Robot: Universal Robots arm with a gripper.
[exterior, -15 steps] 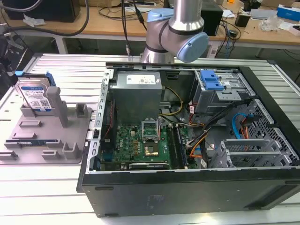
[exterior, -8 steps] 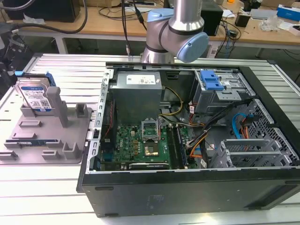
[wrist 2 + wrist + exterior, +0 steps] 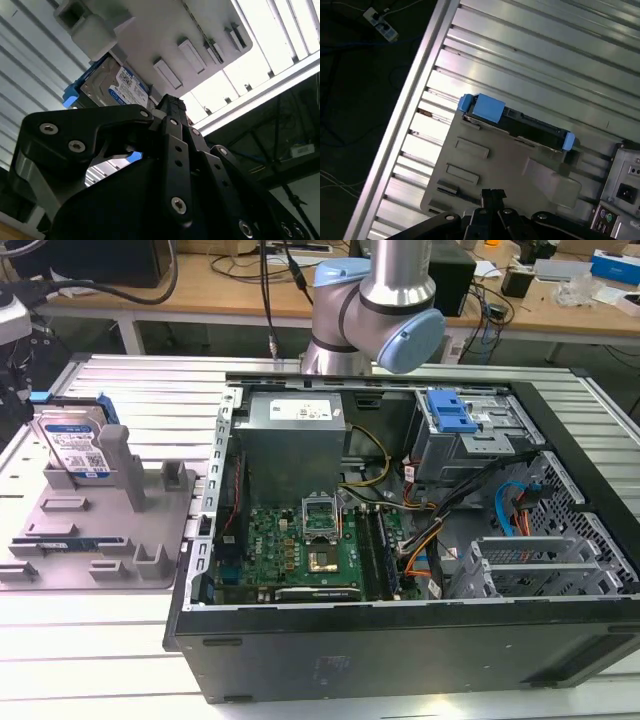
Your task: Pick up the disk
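At the exterior view's left, the disk (image 3: 72, 443) stands on edge in the grey holder (image 3: 110, 530), propped against a post. We judge this leaves its upper edge free for a grasp. Further right sits the open computer case (image 3: 400, 660), with the arm (image 3: 375, 300) behind it. In the first wrist view the claw (image 3: 493, 193) hangs over the holder, tips closed on nothing, apart from the disk.

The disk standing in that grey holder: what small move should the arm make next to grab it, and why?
Probably slide the gripper sideways until it is over the disk. In the first wrist view it hangs over the flat plate of the grey fixture, apart from the upturned edge of the disk.
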